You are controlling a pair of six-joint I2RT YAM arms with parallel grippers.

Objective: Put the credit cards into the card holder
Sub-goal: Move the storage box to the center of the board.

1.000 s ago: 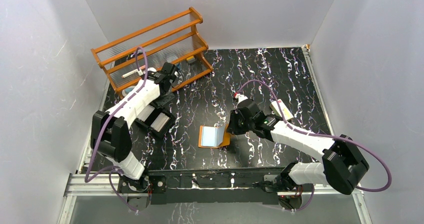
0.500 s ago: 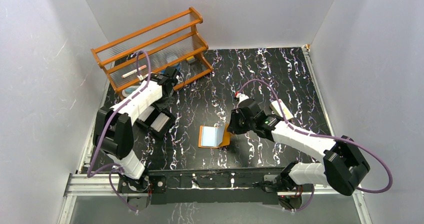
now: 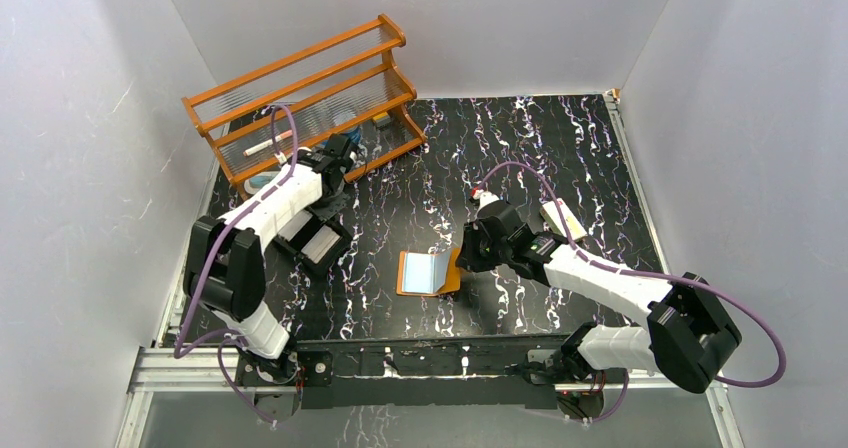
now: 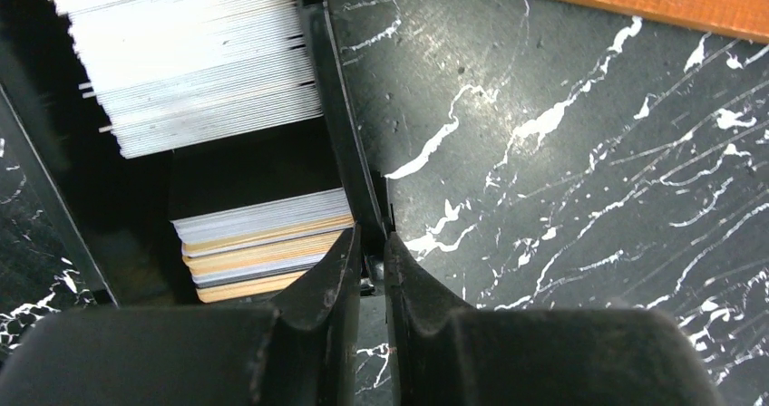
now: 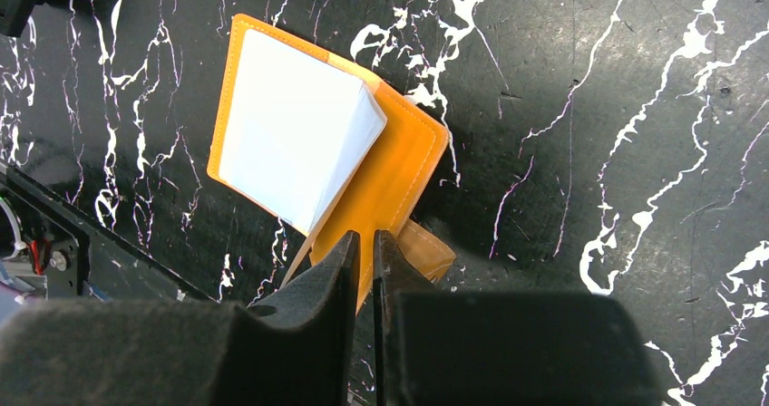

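Over black marbled table (image 3: 560,148), clamps tray (image 4: 331,89) wall beside cards (image 4: 263,243) at nine o'clock with left gripper (image 4: 369,256), pinches open holder's (image 5: 399,170) cover near six o'clock with right gripper (image 5: 365,252), seemingly sits at card pick-up, next likely needs jaws moved onto one card.

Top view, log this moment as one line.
left fingers: nearly together astride black tray wall, grip unclear | right fingers: pinching cover of open card holder | credit cards: stacked in tray
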